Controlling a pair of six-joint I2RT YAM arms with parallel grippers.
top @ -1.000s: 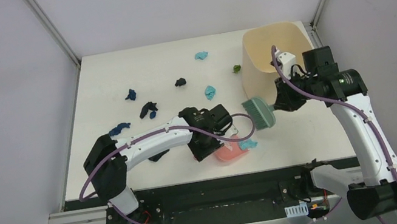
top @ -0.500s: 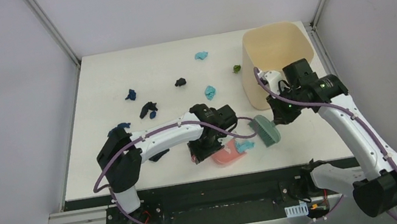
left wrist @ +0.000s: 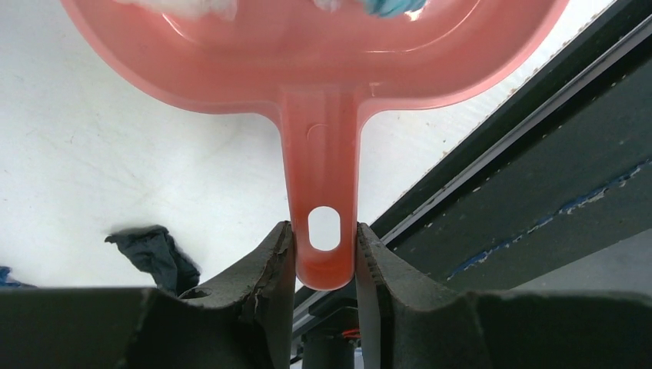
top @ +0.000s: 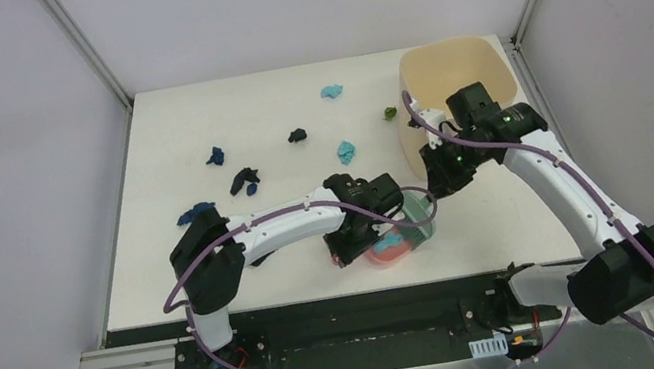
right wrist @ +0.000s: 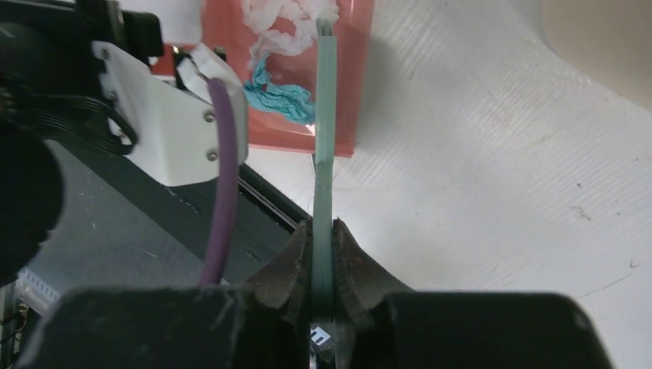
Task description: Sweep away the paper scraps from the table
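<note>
Top external view has most of the paper scraps (top: 347, 152) loose on the far half of the worktop (top: 189, 117): teal, black, dark blue and one olive wad, mostly well apart from each other. One teal scrap (right wrist: 281, 96) already lies inside the pink dustpan (left wrist: 323, 69), close to the front edge. The pan looks to sit flat with its open lip toward the brush, I'd guess so that a push slides paper straight in. The left pincer (left wrist: 324, 238) pinches the end of its handle from both sides, likely to stop it skidding. The teal brush (right wrist: 326, 92) stands edge-on over the lip, its grey-green bristles reaching into the pan. The right pincer (right wrist: 324, 231) is pressed tight on the brush's thin handle. A beige bin (top: 449, 92) waits at the far right corner, presumably for emptying the pan.
</note>
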